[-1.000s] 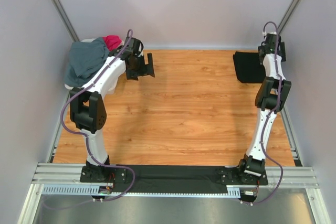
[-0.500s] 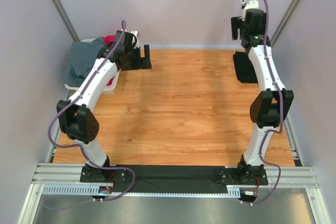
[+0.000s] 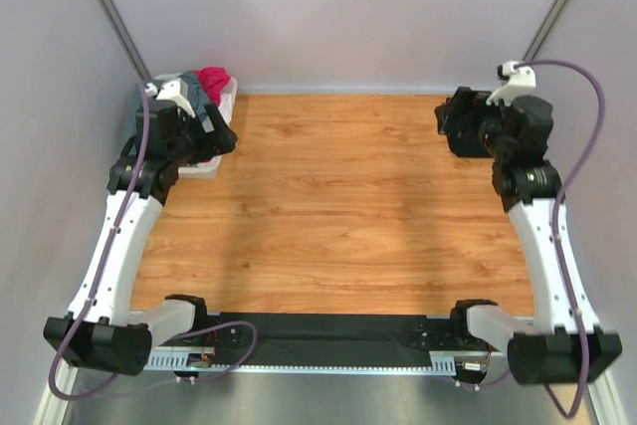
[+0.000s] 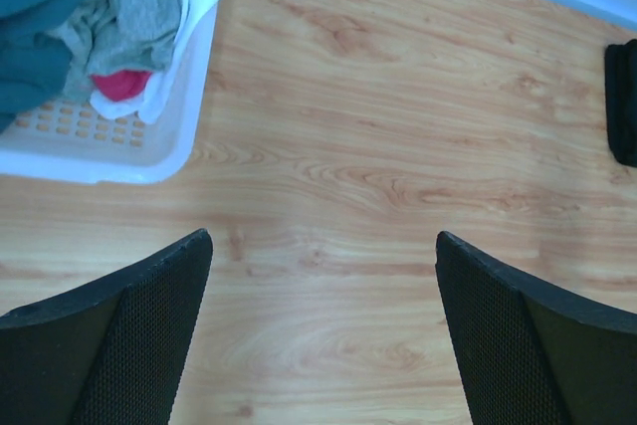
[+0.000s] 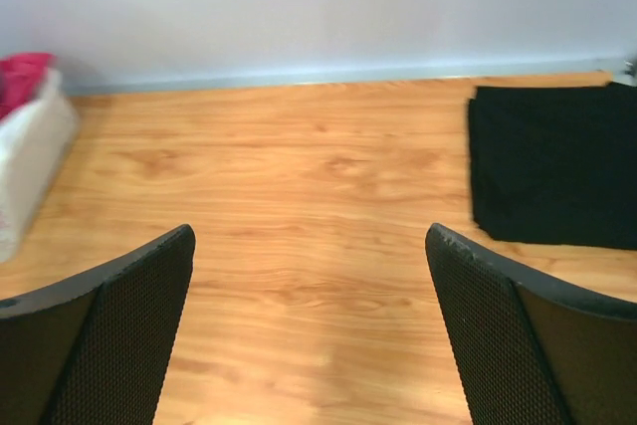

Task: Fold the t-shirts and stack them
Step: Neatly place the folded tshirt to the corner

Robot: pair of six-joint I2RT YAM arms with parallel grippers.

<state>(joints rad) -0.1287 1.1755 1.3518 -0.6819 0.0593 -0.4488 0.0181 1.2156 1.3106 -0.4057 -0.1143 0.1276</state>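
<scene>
**Top view.** Left pincer [image 3: 221, 136] hangs over the near right corner of the basket [image 3: 199, 170]; jaw gap hard to read from here. Basket is heaped: magenta shirt [image 3: 213, 80] on top at the far side beyond the pincer, grey-blue shirt [image 3: 199, 97] just left of it, mostly hidden by the wrist. Right pincer [image 3: 445, 116] sits over the black shirt [image 3: 466, 148], which lies flat on the table [image 3: 338, 196]; pincer and cloth are both dark, but they do not touch. The two pincers are well apart, with bare wood between them.

**Left wrist.** Left pincer [image 4: 320, 238] is spread wide, with nothing between the fingers [image 4: 119, 345], only wood below. Basket [image 4: 100, 151] is ahead and to the left, its perforated wall facing the pincer. Inside, the grey-blue shirt [image 4: 40, 7] is piled far left, a paler grey cloth [image 4: 139, 12] beside it, and a scrap of magenta shirt [image 4: 121, 84] shows low against the wall. A white fold is draped over the near corner. Black shirt [image 4: 622, 102] is cut by the frame edge, far ahead to the right.

**Right wrist.** Right pincer [image 5: 309, 231] is spread wide and grips nothing. Black shirt [image 5: 552, 161] lies ahead and to the right, a flat folded rectangle on the wood, clear of both fingers [image 5: 518, 345]. Basket [image 5: 30, 161] is at the far left edge, with magenta shirt [image 5: 25, 72] spilling over its rim.
</scene>
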